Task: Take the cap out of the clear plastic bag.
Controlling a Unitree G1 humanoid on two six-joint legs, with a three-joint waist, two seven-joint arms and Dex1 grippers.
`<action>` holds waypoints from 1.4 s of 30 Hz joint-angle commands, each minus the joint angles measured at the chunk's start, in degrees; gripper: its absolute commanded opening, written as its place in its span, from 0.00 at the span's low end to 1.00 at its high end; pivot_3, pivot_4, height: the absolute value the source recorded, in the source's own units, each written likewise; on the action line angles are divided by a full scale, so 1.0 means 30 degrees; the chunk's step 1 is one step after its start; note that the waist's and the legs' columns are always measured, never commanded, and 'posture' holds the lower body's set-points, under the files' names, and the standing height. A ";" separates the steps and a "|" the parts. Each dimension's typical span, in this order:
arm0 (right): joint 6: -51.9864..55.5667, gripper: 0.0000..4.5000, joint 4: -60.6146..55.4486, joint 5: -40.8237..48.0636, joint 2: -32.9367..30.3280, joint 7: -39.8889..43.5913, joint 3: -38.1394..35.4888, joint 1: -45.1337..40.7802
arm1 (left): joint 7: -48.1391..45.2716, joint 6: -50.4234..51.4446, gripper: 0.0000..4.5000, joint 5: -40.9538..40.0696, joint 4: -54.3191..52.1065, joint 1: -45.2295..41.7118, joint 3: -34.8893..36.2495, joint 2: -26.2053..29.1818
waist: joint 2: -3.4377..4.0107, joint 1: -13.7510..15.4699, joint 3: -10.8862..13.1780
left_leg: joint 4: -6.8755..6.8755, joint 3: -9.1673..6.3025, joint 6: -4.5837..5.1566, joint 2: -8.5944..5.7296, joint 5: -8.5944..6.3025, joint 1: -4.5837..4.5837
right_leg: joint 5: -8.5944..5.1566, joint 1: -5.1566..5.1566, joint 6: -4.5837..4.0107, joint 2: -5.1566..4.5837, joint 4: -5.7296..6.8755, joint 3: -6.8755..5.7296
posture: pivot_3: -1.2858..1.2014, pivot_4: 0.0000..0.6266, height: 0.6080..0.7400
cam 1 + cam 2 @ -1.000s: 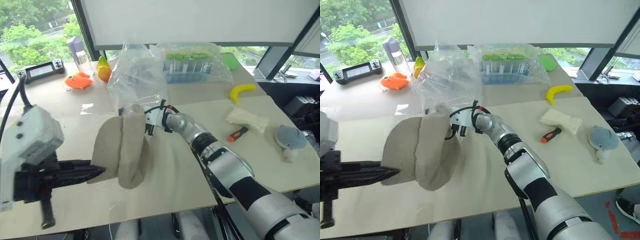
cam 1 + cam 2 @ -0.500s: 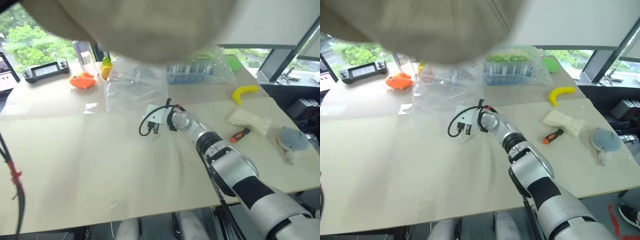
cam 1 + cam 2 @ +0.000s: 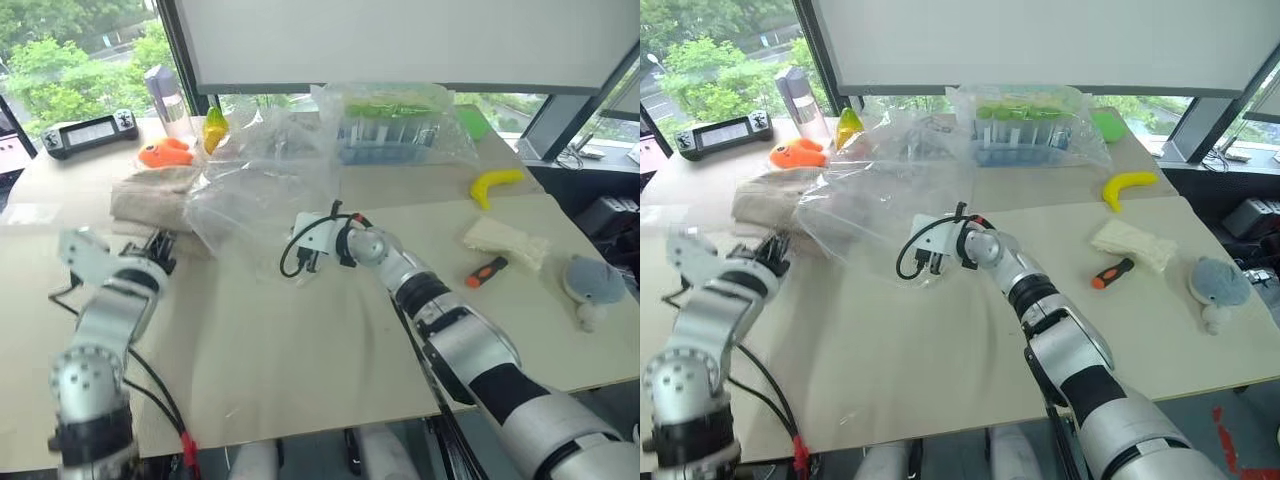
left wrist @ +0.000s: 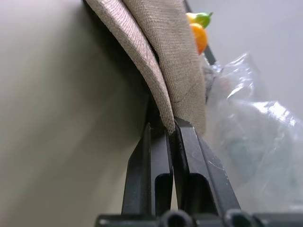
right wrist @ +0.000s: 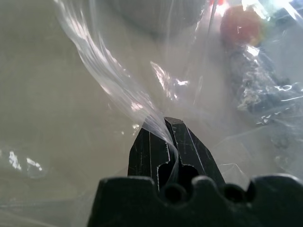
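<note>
L hand (image 4: 171, 130) is clamped on the edge of the cap (image 3: 150, 190), which lies out of the bag on the desk (image 3: 300, 350) at about 10 o'clock, just beside the clear plastic bag (image 3: 265, 180). R hand (image 5: 165, 135) is pinched shut on the bag's film near desk centre, bag bunched up toward 12 o'clock.

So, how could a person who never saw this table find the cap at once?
Look at the table's far left side, beside the crumpled clear plastic bag. The cap lies there, flat, beige fabric, pinched by the left end effector; the orange toy behind it is bright.
</note>
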 commanded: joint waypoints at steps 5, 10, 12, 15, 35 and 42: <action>0.0627 0.00 -0.1488 0.0456 -0.0188 0.0223 -0.0553 0.0056 | -0.0420 0.1192 0.01 0.3180 0.2279 0.4301 0.1359 0.1820 | 0.0005 -0.0181 0.0002 | 0.0006 0.0074 0.0007 0.0052 -0.0004 0.0467 | -0.0183 0.0394 0.0014 0.0072 -0.0016 -0.0001 | 0.52 0.24 1.00; 0.0943 0.00 -0.2197 0.0528 -0.0310 0.0609 -0.0580 0.0299 | -0.2510 0.1004 0.41 0.1664 0.3146 0.3710 0.2934 0.2163 | 0.0046 -0.0627 -0.0022 | -0.0094 0.0074 -0.0005 0.0114 -0.0013 0.0875 | -0.0322 0.0664 -0.0146 0.0125 0.0007 -0.0008 | 0.52 0.24 1.00; 0.1210 0.00 -0.2459 0.0610 -0.0396 0.1045 -0.0596 0.0421 | -0.3762 0.2030 0.56 -0.0158 0.2551 0.2796 0.3089 0.3093 | 0.0046 -0.0497 -0.0022 | -0.0096 0.0061 0.0008 0.0115 -0.0003 0.0861 | -0.0322 0.0652 -0.0150 0.0125 0.0034 -0.0024 | 0.52 0.24 1.00; 0.1354 0.00 -0.2796 0.0613 -0.0514 0.1439 -0.0634 0.0551 | -0.5607 0.4535 0.80 -0.2090 0.2344 0.2508 0.3259 0.5800 | 0.0028 -0.0370 -0.0028 | -0.0071 0.0036 0.0030 0.0133 0.0020 0.0717 | -0.0329 0.0573 -0.0165 0.0148 0.0071 -0.0048 | 0.52 0.24 1.00; 0.6927 0.30 -1.2196 0.4211 -0.1890 0.9953 -0.0726 0.3437 | -2.4102 0.7852 1.00 0.5807 -0.2716 -0.1125 0.0111 1.6022 | 0.0048 -0.0397 -0.0013 | -0.0134 0.0070 0.0016 0.0169 0.0010 0.0319 | -0.0333 0.0115 -0.0048 0.0166 0.0126 -0.0036 | 0.52 0.24 1.00; 1.6190 0.81 -1.9737 0.9999 -0.4130 1.3752 -0.2822 0.5350 | -2.5633 0.7717 1.00 0.5282 -0.1397 -0.3875 -0.0218 1.4735 | 0.0050 -0.0391 -0.0010 | -0.0123 0.0078 0.0018 0.0161 0.0009 0.0304 | -0.0327 0.0094 -0.0036 0.0159 0.0149 -0.0026 | 0.52 0.24 1.00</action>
